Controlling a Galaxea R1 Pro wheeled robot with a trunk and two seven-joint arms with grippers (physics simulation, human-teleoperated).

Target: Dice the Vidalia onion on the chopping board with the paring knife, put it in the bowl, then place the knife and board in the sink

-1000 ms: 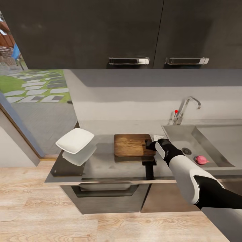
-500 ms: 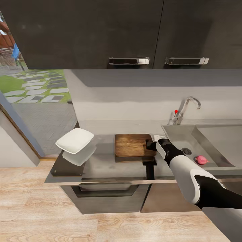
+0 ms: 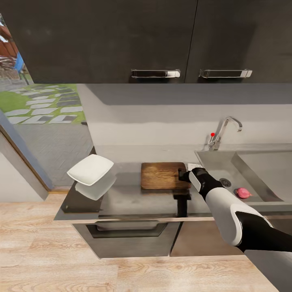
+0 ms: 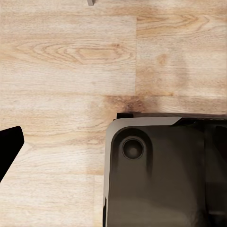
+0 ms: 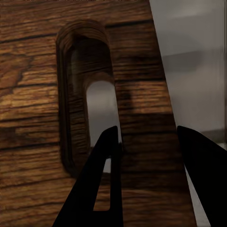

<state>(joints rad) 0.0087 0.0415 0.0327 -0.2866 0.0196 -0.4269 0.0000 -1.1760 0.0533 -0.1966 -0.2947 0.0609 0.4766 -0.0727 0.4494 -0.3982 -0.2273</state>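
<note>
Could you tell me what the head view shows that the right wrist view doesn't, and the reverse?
Head view alone: the white bowl on the countertop, the sink with its tap and a pink onion in the basin. Right wrist view alone: one finger of the right gripper reaching into the slot hole. Both: the chopping board with that gripper at its sink-side end.

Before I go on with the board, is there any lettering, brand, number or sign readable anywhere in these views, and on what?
None: no readable text in any view.
Chopping board: wood grain only, no brand.
Bowl: plain white.
Tap: a red dot, no marking legible.
Small pale item on the countertop behind the right hand: too small and blurred to tell.
</note>
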